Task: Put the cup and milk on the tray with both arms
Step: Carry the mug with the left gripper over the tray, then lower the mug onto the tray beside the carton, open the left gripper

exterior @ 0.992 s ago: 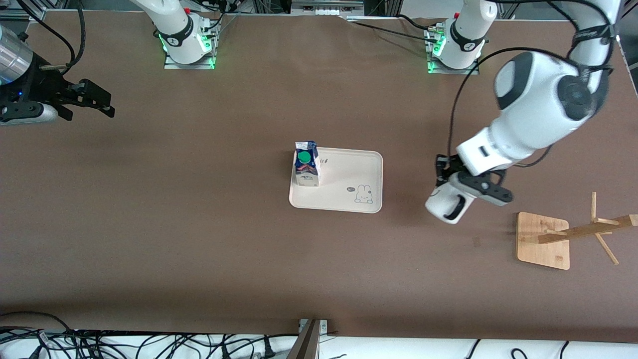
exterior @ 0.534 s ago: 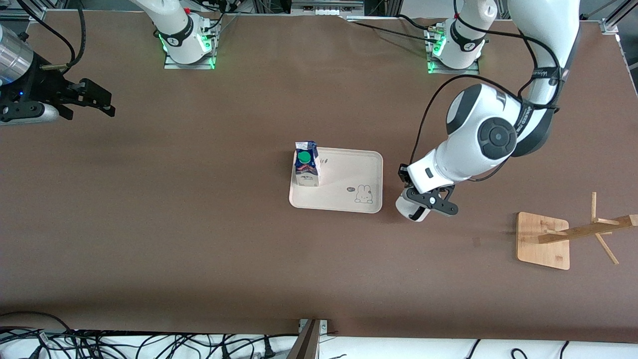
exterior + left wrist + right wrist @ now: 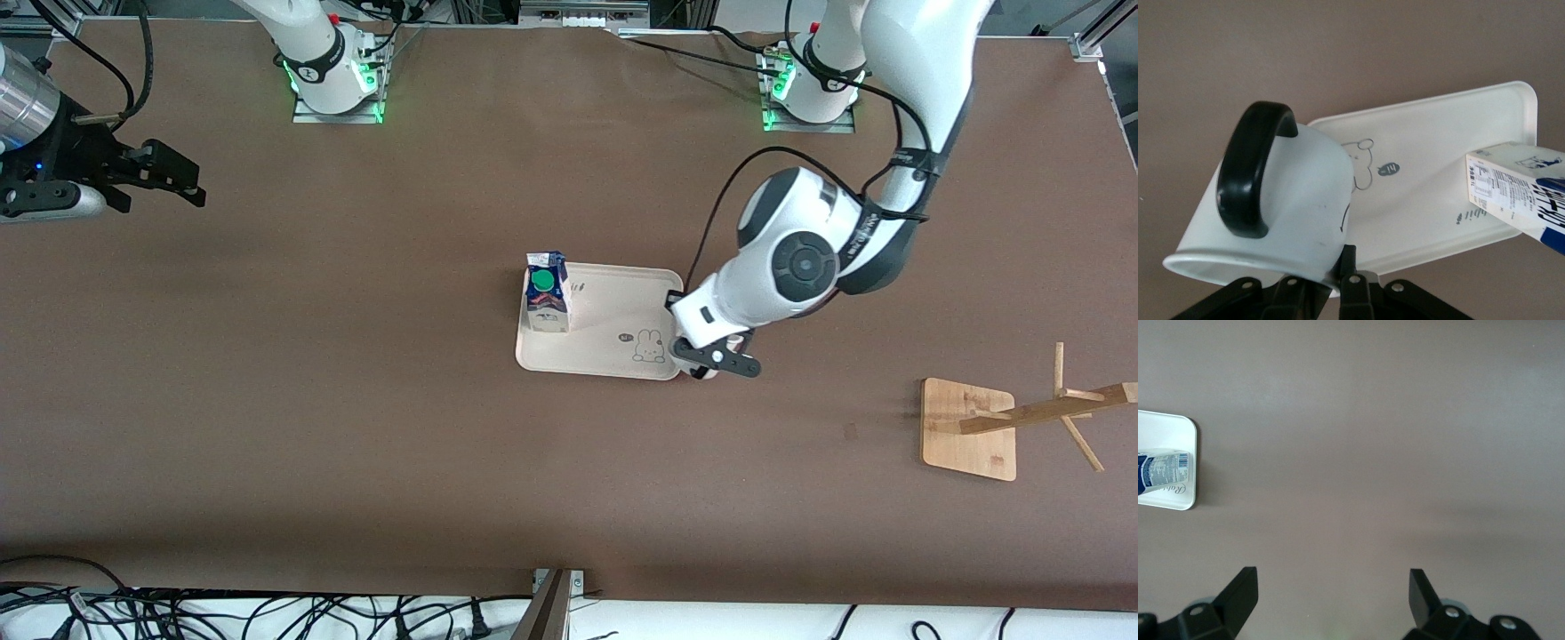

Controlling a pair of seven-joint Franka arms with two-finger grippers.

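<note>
Swung in from the wooden rack (image 3: 969,429), the left gripper (image 3: 711,360) pinches the tilted cup (image 3: 1271,207) over the tray (image 3: 622,293) edge, milk carton (image 3: 546,292) on the tray, while the right gripper (image 3: 164,178) waits spread wide.

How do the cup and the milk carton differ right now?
The milk stands upright on the tray; the cup is carried tilted in the left end effector, over the tray's edge. The milk is a blue-and-white box with a green cap; the cup is round, white, with a black handle.
</note>
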